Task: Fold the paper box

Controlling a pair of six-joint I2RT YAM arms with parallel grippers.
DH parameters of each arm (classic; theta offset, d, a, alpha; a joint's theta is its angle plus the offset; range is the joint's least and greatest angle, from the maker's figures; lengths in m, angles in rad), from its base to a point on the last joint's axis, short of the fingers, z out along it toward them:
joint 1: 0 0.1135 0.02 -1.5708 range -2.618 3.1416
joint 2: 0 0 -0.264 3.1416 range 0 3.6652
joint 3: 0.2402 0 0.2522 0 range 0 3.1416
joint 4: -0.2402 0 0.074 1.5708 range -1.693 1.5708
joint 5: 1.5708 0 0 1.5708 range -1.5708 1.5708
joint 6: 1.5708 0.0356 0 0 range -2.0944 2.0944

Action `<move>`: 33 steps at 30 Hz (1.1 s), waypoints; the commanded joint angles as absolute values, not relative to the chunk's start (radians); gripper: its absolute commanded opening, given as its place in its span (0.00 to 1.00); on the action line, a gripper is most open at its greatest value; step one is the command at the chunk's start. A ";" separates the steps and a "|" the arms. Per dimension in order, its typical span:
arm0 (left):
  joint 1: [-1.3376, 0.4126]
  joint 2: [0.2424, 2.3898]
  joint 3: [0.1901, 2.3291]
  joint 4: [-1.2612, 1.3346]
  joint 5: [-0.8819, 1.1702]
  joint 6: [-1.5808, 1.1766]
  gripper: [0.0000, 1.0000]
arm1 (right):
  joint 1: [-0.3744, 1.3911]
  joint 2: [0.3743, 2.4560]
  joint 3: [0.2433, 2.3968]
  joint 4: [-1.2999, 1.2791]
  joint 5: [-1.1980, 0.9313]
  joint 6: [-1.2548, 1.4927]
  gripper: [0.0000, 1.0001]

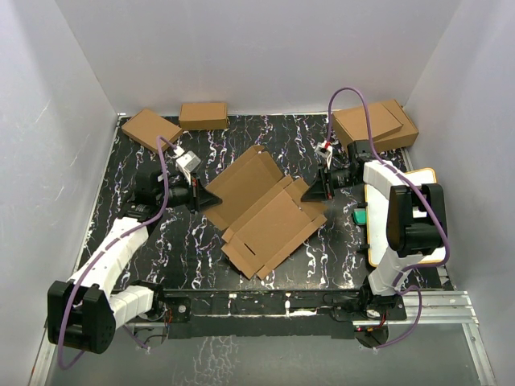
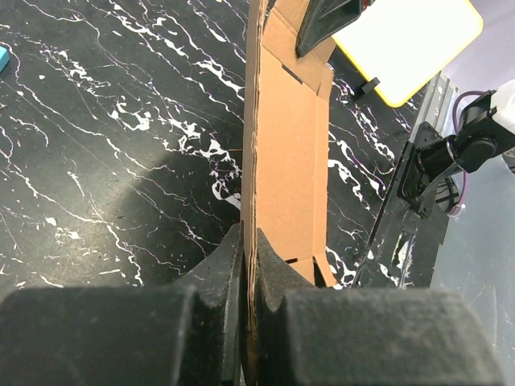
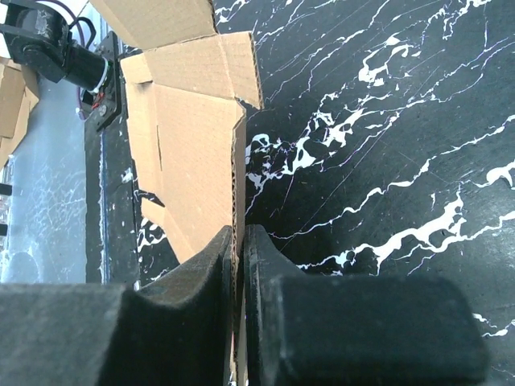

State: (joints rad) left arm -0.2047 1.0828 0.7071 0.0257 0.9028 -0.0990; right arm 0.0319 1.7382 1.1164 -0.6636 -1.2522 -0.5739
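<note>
Cardboard of the paper box point(image 1: 261, 211) is being held as an open creased sheet at the centre of the top view, above the table point(image 1: 241, 137). Its left edge is being pinched by the left gripper point(image 1: 211, 199), its right edge by the right gripper point(image 1: 310, 191), both clenched on it. Probably it is being steadied from two sides for raising flaps.

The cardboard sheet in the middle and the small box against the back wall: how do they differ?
The sheet is unfolded, flaps spread; the back box is closed up. The sheet is pinched at opposite edges by the left gripper and right gripper; the back box is untouched. Both are plain brown cardboard.
</note>
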 commanded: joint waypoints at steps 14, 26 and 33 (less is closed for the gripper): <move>-0.204 1.105 0.885 -0.038 1.027 0.165 0.00 | -0.047 1.645 1.514 -0.954 -1.220 -0.795 0.80; -0.205 1.062 0.866 0.082 1.118 0.073 0.00 | -0.062 1.645 1.573 -0.579 -1.289 -0.345 0.60; -0.205 1.054 0.863 0.114 1.130 0.042 0.00 | -0.032 1.667 1.586 -0.715 -1.308 -0.467 0.29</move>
